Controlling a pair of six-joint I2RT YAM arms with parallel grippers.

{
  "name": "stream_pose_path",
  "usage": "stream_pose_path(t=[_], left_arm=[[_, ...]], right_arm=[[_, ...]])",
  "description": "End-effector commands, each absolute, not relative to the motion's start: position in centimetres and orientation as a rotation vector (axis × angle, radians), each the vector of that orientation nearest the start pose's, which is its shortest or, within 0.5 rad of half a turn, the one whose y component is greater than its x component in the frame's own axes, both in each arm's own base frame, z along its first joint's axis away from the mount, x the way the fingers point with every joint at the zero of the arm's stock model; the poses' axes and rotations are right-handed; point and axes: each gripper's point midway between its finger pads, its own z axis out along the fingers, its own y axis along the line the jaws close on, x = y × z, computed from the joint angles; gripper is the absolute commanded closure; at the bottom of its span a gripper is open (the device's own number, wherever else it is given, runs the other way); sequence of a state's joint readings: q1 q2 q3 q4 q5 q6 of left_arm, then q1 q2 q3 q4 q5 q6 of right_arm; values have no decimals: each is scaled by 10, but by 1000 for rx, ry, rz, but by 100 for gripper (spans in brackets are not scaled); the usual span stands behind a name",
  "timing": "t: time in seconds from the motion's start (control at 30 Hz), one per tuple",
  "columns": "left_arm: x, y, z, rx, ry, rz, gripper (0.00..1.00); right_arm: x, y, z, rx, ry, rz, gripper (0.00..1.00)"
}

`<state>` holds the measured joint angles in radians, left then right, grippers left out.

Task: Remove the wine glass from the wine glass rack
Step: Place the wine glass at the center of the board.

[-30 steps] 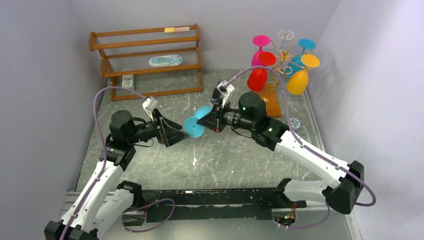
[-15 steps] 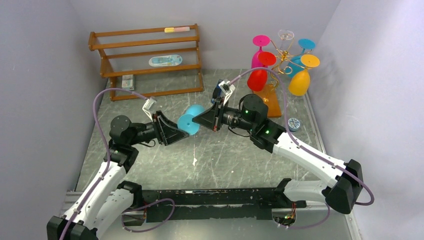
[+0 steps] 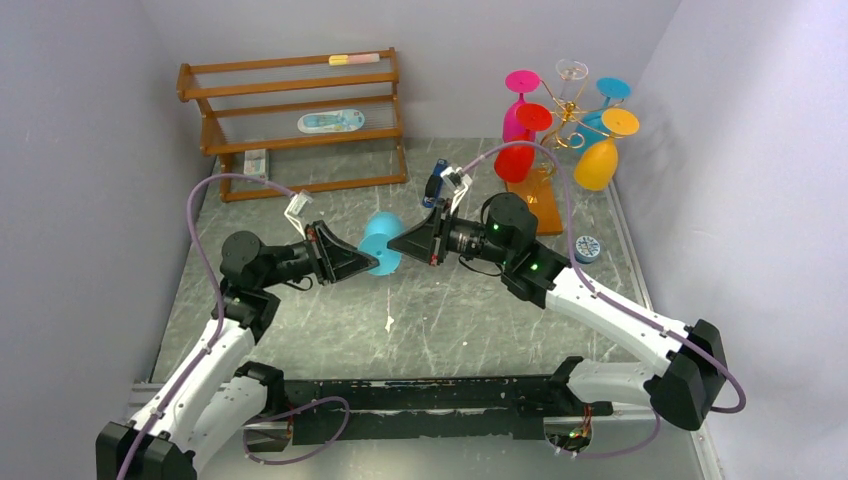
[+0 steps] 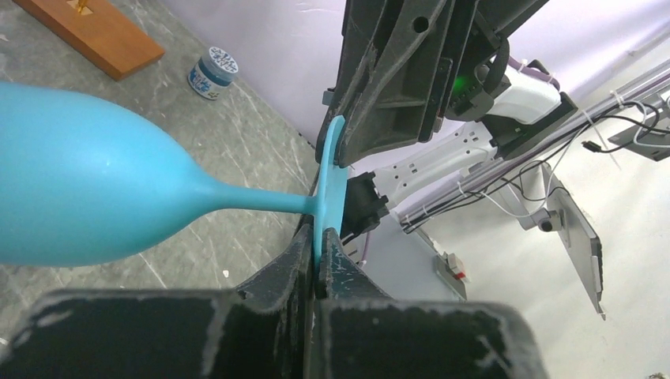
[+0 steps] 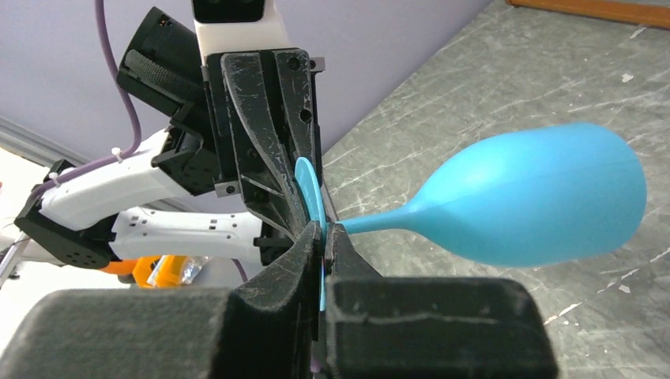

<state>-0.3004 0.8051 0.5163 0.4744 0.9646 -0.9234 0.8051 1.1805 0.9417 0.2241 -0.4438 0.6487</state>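
Note:
A light-blue wine glass hangs tilted in the air above the middle of the table, well away from the wine glass rack. Its bowl points toward the back of the table, and its thin foot disc faces up at a slant. My left gripper is shut on one rim of that disc. From the opposite side my right gripper is shut on the other rim. The two grippers face each other nose to nose. The gold wire rack on its orange-brown base carries pink, red, orange, blue and clear glasses.
A brown slatted wooden shelf stands at the back left with small items on it. A small round tin sits on the table right of the rack's base. Grey walls close in on the left, right and back.
My left gripper has gone from wide open to shut on the glass's foot. The right arm has carried the glass slightly left toward it, staying shut throughout.

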Motion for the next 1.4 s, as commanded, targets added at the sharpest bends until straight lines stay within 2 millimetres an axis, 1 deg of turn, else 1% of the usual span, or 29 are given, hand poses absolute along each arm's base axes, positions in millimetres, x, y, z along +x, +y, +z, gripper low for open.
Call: stream_pose_path(t=[0.0,0.1,0.17,0.37,0.43,0.53,0.6,0.67,0.73,0.77,0.93,1.13,1.27,1.37], left_arm=[[182,-226,302,491,1631,-1539,95],[184,-226,302,503,1635,-1509,95],[184,-226,303,513,1625,-1503,95],[180,-227,310,534,1578,-1526,95],[177,-227,315,560,1550,-1535,95],[174,-227,322,583,1515,-1530,95],[173,-227,326,596,1495,-1523,95],[173,-226,327,603,1491,-1517,95],[172,-226,326,615,1489,-1513,95],[172,-226,325,618,1491,-1509,95],[171,-226,325,623,1492,-1497,95],[171,-226,324,622,1494,-1511,95],[168,-227,323,636,1498,-1522,95],[169,-227,321,628,1507,-1515,95]], right_arm=[[203,342,330,-526,1668,1460,98],[194,341,330,-575,1650,1488,90],[188,340,329,-610,1643,1509,82],[170,338,321,-707,1626,1555,66],[165,338,321,-724,1609,1581,63],[161,343,315,-751,1619,1629,59],[158,348,314,-782,1627,1667,58],[155,351,317,-790,1618,1700,59],[158,353,318,-767,1609,1704,65],[158,354,319,-762,1603,1699,66],[162,358,319,-732,1602,1689,68],[168,363,322,-679,1584,1703,78],[174,365,326,-663,1577,1688,80],[174,366,323,-671,1585,1685,86]])
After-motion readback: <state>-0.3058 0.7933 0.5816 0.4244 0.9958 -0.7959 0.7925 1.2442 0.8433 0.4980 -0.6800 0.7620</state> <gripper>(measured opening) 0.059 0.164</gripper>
